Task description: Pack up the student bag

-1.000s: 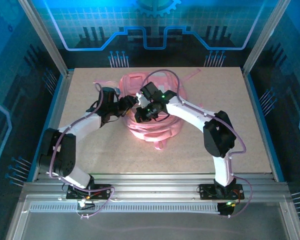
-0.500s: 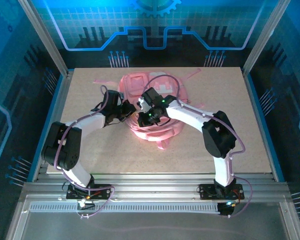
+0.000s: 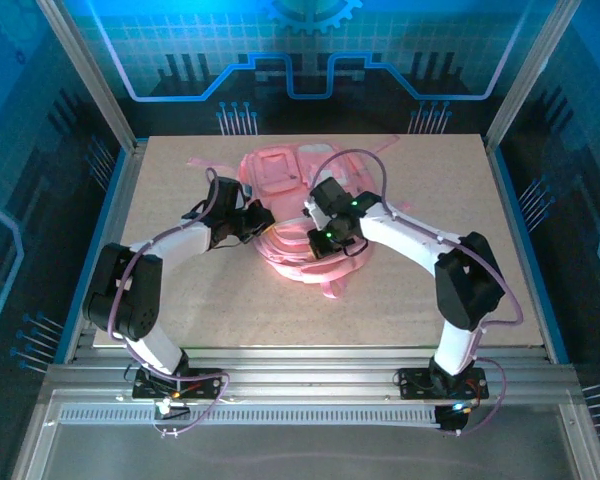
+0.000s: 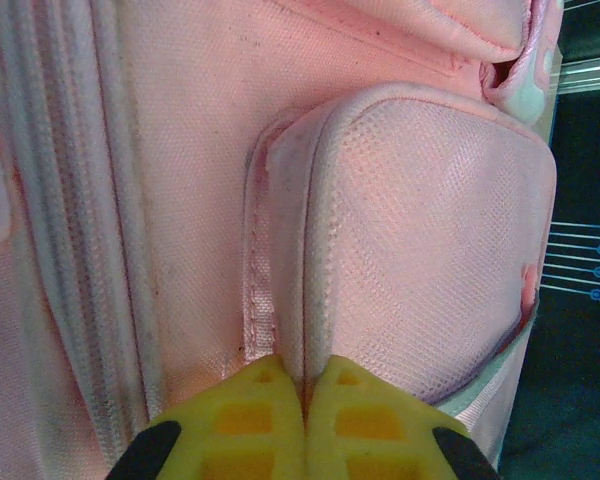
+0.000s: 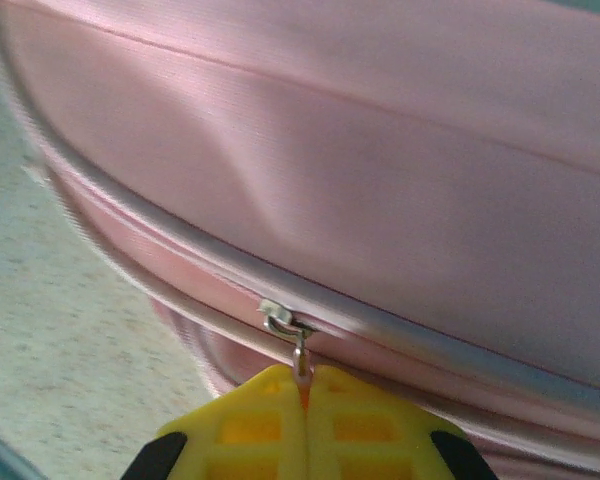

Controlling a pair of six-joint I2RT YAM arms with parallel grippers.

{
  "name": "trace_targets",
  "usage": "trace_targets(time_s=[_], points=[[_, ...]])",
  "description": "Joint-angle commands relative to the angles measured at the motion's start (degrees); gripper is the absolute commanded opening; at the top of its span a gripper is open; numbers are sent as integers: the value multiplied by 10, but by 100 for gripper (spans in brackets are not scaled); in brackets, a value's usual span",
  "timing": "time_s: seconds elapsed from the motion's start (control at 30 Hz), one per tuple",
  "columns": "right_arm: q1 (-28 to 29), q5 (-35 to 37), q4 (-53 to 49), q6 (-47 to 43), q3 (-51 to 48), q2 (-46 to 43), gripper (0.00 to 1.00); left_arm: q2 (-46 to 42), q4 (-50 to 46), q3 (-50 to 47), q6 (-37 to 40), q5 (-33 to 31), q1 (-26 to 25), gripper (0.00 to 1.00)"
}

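Bag [image 3: 280,175] lies flat in the middle of the table [image 3: 460,200], between the two arms, and I think it is being zipped.
The left gripper [image 4: 302,378] is pinched tight on the pocket edge [image 4: 310,260]. The right gripper [image 5: 302,382] is pinched tight on the zip tab [image 5: 300,352]. Filling the bag looks done, I think. Zipping is the job left, and I cannot tell how much is shut.
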Motion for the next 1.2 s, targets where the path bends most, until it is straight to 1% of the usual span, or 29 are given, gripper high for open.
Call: trace_targets(time_s=[0.0,0.07,0.17,0.3,0.37,0.43,0.53,0.63,0.7,0.77,0.9,1.03,1.07,1.13,1.17], points=[[-29,92,-134,-57,0,-17,0,3,-22,24,29,-15,20,0],[-52,124,-158,-64,11,-19,0,0,-33,27,36,-21,24,0],[-83,149,-162,-79,21,-23,0,0,-48,26,37,-29,36,0],[-127,172,-144,-110,39,-12,0,1,-48,25,36,-27,50,0],[-140,182,-128,-137,56,1,0,4,-55,34,41,-26,56,0],[-146,176,-98,-174,60,11,0,7,-64,43,49,-28,61,0],[-146,143,-69,-252,71,33,0,14,-76,58,62,-30,72,0],[-141,136,-46,-339,83,53,0,19,-82,66,68,-26,88,0],[-143,101,-52,-367,103,62,0,22,-90,72,76,-25,95,0],[-137,42,-64,-379,118,64,0,29,-97,84,83,-29,101,0],[-92,-24,-22,-398,95,45,0,61,-93,120,81,-26,111,0],[-43,-87,-9,-366,129,75,0,75,-116,170,77,-19,123,0],[-30,-96,-7,-358,145,87,0,67,-124,175,77,-24,125,10],[-8,-109,-8,-351,180,113,0,49,-140,182,77,-41,128,38],[4,-112,-10,-347,199,127,0,38,-144,182,73,-48,128,47]])
